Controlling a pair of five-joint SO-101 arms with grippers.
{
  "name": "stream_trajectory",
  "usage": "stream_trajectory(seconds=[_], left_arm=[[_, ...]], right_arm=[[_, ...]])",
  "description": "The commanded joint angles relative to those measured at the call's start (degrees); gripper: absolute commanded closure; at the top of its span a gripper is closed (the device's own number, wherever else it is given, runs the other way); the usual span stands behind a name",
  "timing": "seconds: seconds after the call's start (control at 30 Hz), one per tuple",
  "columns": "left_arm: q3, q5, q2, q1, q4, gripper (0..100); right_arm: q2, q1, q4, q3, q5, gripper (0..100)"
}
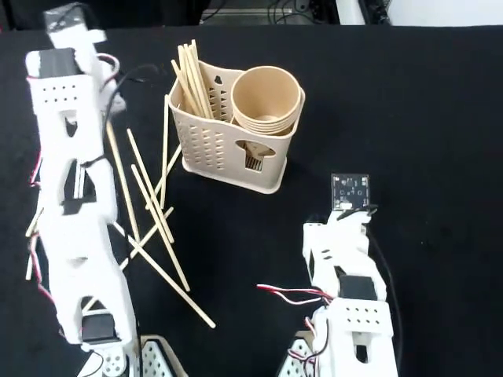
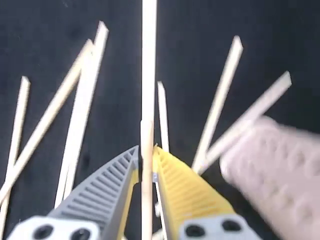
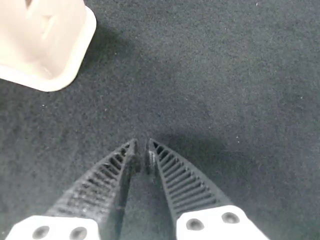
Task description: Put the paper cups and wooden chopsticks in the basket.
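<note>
The left pincer is gripping two wooden chopsticks together, its grey and yellow jaws pressing on the sticks from both sides, with the sticks running straight out past the fingertips. Under it, loose chopsticks are lying scattered and crossing one another on the black worktop, left of centre and beside the long white left arm that is stretching along the left edge towards the far side. The basket, pale and perforated, is standing upright towards the far middle of the worktop, just right of the scattered sticks. A stack of paper cups is sitting in its right half, mouths up, and a bundle of chopsticks is leaning in its left half, ends poking above the rim. The right arm is sitting folded at the near right, its pincer closed on nothing, tips together above bare worktop, near a corner of the basket's base.
</note>
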Motion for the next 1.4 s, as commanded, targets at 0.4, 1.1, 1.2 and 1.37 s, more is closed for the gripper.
stream_trajectory(seconds=[0.4,1.1,1.2,1.37], left_arm=[[59.9,-2.4,-60.8,2.1,-27.3,97],[92.2,-1.2,-105.6,3.7,-94.1,97],[84.4,4.6,-100.2,4.0,-88.6,97],[77.3,14.8,-88.9,4.1,-84.0,97]], right_arm=[[-0.8,-0.7,-0.6,-0.1,0.4,95.6],[-0.8,-0.7,-0.6,-0.1,0.4,95.6],[-0.8,-0.7,-0.6,-0.1,0.4,95.6],[-0.8,-0.7,-0.6,-0.1,0.4,95.6]])
